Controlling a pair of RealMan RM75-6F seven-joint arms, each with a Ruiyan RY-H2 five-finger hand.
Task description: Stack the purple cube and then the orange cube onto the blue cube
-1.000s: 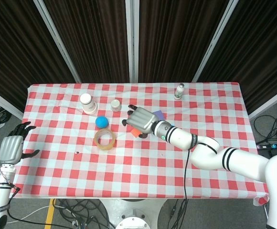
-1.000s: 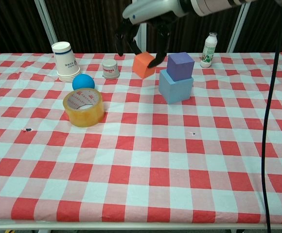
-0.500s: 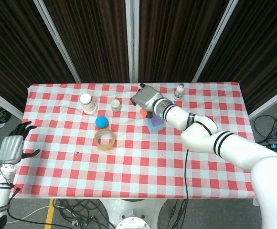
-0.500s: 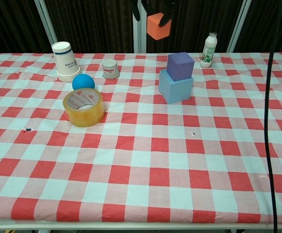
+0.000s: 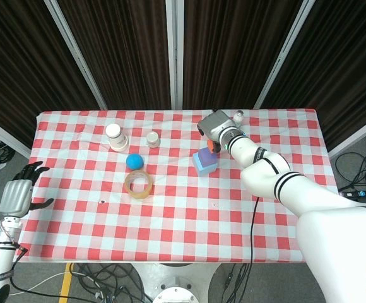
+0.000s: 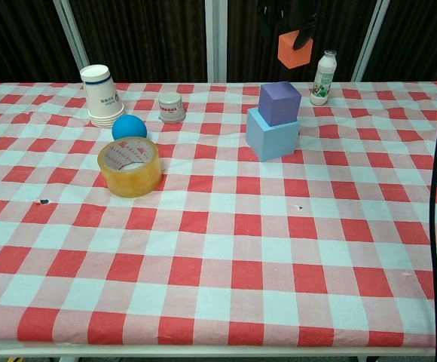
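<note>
In the chest view the purple cube (image 6: 279, 102) sits on top of the blue cube (image 6: 272, 134) at the middle back of the table. The orange cube (image 6: 294, 48) hangs in the air above and slightly right of this stack, gripped by my right hand (image 6: 288, 13), whose dark fingers reach down from the top edge. In the head view my right hand (image 5: 216, 126) hovers just beyond the blue cube (image 5: 204, 162), with a sliver of the orange cube (image 5: 211, 146) showing under it. My left hand (image 5: 16, 192) hangs off the table's left side, fingers apart and empty.
A yellow tape roll (image 6: 129, 167), a blue ball (image 6: 129, 127), stacked paper cups (image 6: 102, 94) and a small white cup (image 6: 172, 107) stand left of the stack. A white bottle (image 6: 323, 78) stands at the back right, close to the raised cube.
My right hand has carried the already raised orange cube farther away from me and to the right, from left of the stack to above it. The left hand has stayed still.
</note>
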